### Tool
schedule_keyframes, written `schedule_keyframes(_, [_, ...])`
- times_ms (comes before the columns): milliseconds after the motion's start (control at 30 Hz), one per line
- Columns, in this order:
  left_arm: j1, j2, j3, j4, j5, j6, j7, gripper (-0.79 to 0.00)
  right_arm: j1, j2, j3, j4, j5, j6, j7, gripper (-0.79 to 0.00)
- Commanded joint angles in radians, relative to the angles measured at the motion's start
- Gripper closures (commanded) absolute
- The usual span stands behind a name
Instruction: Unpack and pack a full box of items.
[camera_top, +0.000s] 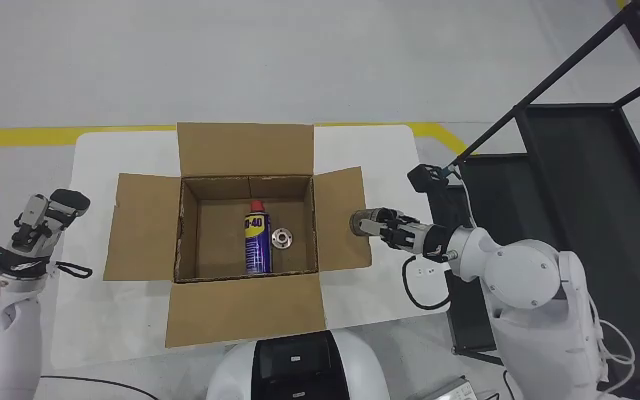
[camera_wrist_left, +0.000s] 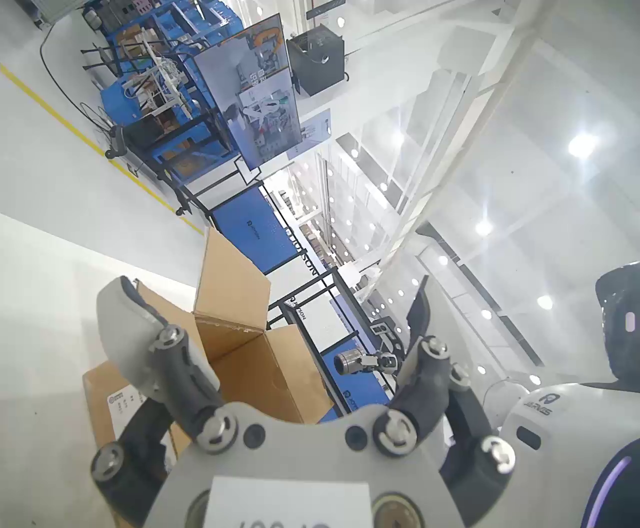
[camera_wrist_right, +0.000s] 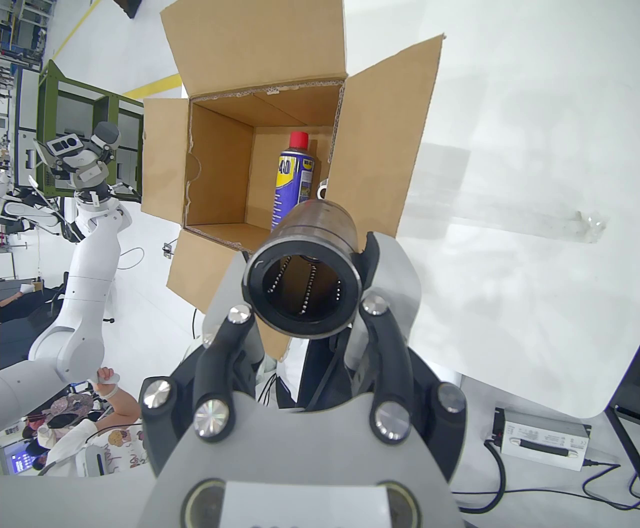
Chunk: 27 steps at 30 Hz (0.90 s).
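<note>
Right end effector (camera_wrist_right: 305, 265): fingers pinching a dark, hollow metal cylinder (camera_wrist_right: 303, 280), held sideways above the right-hand flap of the cardboard box (camera_top: 145, 228), clear of the opening.

Left end effector (camera_wrist_left: 270, 300): fingers spread, gripping nothing, just past the left edge of the desk (camera_top: 120, 160), well apart from the box.

Box: mid-desk, all 4 flaps folded out. Inside, 1 blue-and-yellow spray can (camera_top: 257, 238) lies flat on the bottom, red cap toward the far wall. 1 small round metal part (camera_top: 281, 238) sits just beside it.

Desk top: white.
</note>
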Motion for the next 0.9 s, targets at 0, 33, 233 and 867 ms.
schedule_keyframes(0, [0.000,0.000,0.000,0.000,0.000,0.000,0.000,-0.785,-0.009,0.000,-0.003,0.008,0.000,-0.007,-0.030,0.000])
schedule_keyframes(33, [0.000,0.000,0.000,0.000,0.000,0.000,0.000,-0.785,-0.014,0.001,0.000,0.011,-0.011,-0.005,-0.041,0.000])
schedule_keyframes(233, [0.000,0.000,0.000,0.000,0.000,0.000,0.000,-0.785,-0.068,0.009,0.105,0.000,-0.039,0.049,-0.090,0.000])
schedule_keyframes(867, [0.000,0.000,0.000,0.000,0.000,0.000,0.000,-0.785,-0.005,0.007,-0.048,0.413,-0.309,0.232,-0.253,0.000])
